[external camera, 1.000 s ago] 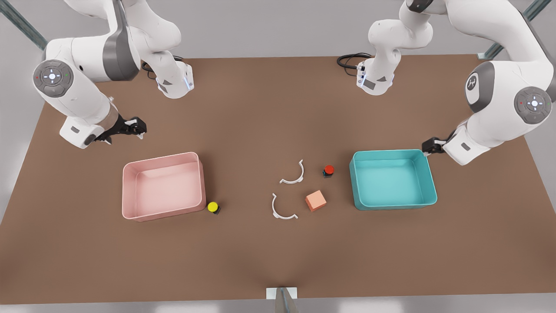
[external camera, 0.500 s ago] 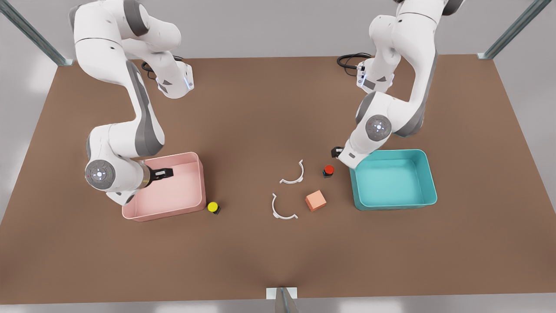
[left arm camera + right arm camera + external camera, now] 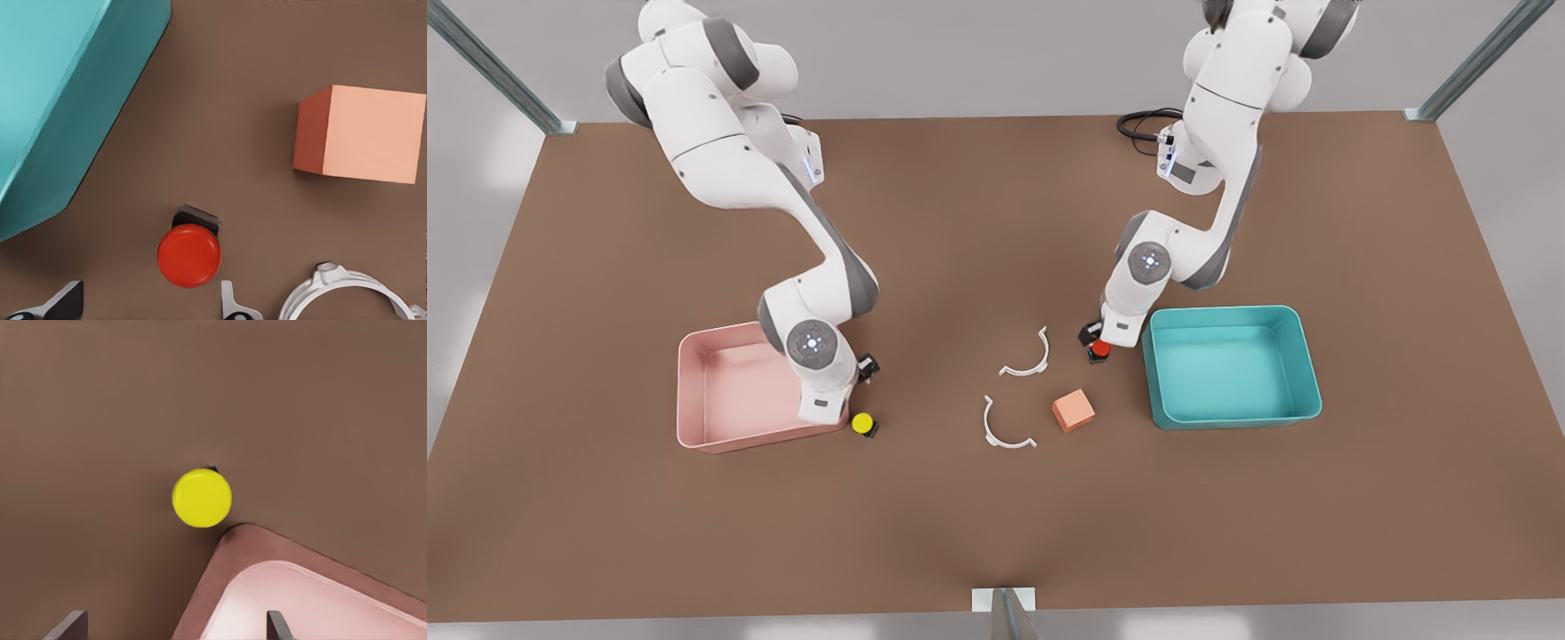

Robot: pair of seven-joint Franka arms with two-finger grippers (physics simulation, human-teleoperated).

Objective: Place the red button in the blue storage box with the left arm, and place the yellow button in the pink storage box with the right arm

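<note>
Left gripper (image 3: 147,303): fingers spread wide, holding nothing, hanging over the red button (image 3: 189,255), which lies just ahead of the gap between the tips. In the front view that gripper (image 3: 1092,336) sits over the red button (image 3: 1101,348), just beside the blue storage box (image 3: 1232,366).

Right gripper (image 3: 171,625): fingers also wide apart, nothing gripped, one tip over the pink storage box (image 3: 313,600) corner. Yellow button (image 3: 201,497) is on the table, touching or almost touching that corner. In the front view the yellow button (image 3: 863,424) sits by the pink storage box (image 3: 734,391), below the right gripper (image 3: 864,366).

Both boxes look empty. Orange cube (image 3: 1073,410) and two white clips (image 3: 1025,357) lie between the boxes.
</note>
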